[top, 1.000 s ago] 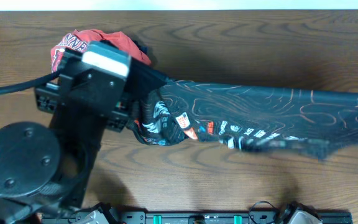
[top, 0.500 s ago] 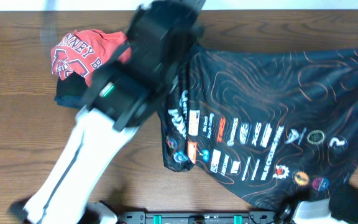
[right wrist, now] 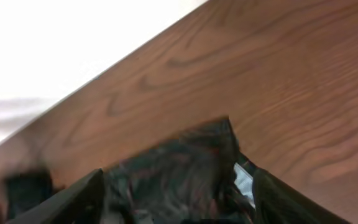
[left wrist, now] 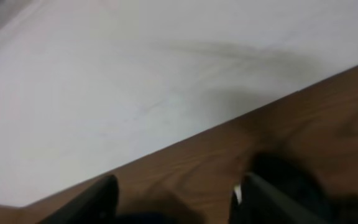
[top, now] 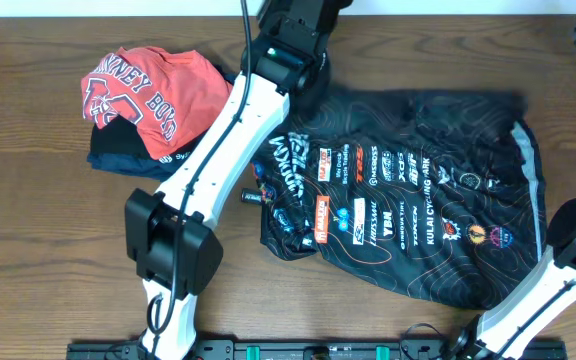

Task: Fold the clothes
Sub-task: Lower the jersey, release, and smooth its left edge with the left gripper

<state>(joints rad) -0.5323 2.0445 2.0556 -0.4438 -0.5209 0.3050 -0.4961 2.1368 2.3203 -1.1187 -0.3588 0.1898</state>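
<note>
jersey [top: 438,265] spread, logos [top: 388,207] readable; red shirt [top: 153,90] shows "box"; left fingers [left wrist: 98,199], right fingers [right wrist: 79,196] wide apart.

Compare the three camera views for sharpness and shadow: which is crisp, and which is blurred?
Overhead: crisp, logos on the jersey readable, though its far hem looks smeared. Left wrist: soft throughout, the left claw two dark blurs, a faint shadow on the white surface beyond the table. Right wrist: the wood grain is legible, but the jersey at the right claw is out of focus.
</note>
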